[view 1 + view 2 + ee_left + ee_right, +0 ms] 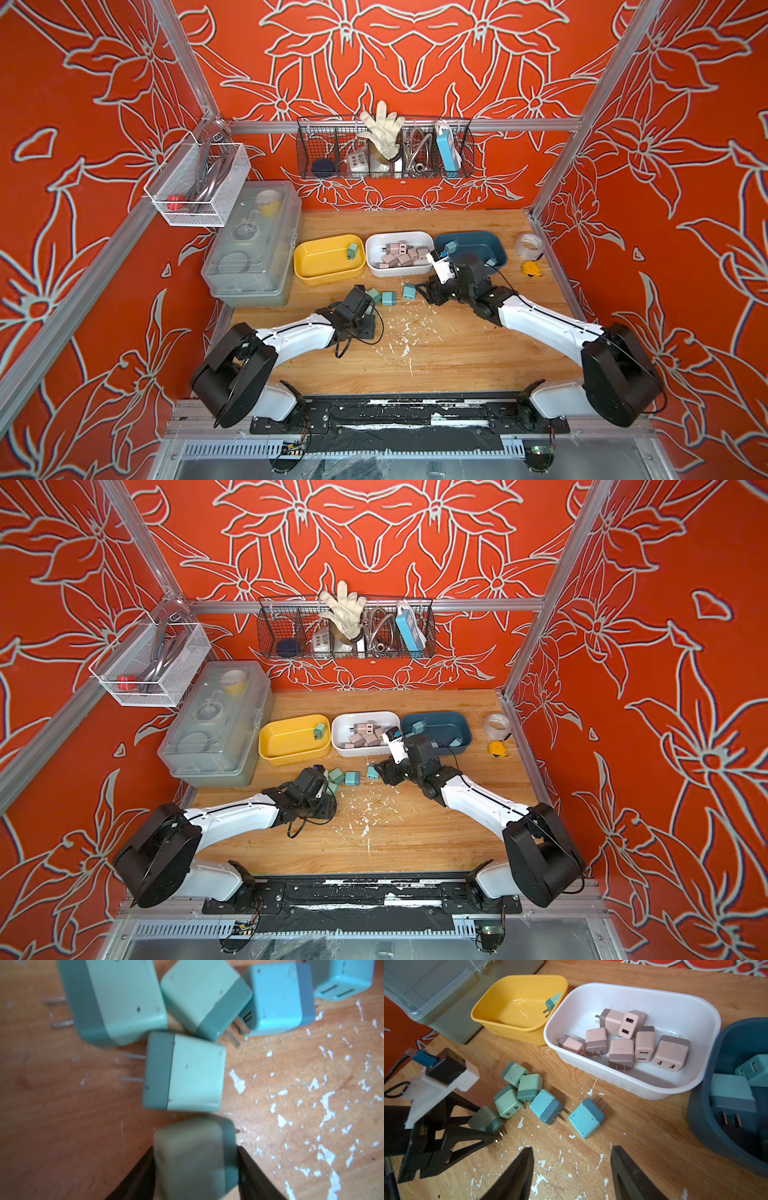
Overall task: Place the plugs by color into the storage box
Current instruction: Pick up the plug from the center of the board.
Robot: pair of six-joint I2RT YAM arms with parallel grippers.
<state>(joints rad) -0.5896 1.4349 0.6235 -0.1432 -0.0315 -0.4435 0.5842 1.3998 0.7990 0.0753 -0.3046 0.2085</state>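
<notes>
Mint plug (195,1159) in left tool (195,1149)

Walls (415,62) red-orange, pale outlined flower pattern. Tabletop (436,357) light wood grain, white flecks. Yellow tub (512,1012), white tub (675,1012), dark blue tub (704,1130). Pink plugs (669,1059), mauve-brown band; mint plugs (195,1076), grey-green band; light blue plugs (583,1124), slate band. Fingers (517,1176) black.

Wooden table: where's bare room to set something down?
Widest bare patch: the near middle of the wooden table, between the two white arms, short of the loose mint green and light blue plugs. A narrow strip runs behind the yellow, white and dark blue plastic bins, along the red wall. Crowded: around those plugs and by the clear tape roll.
</notes>
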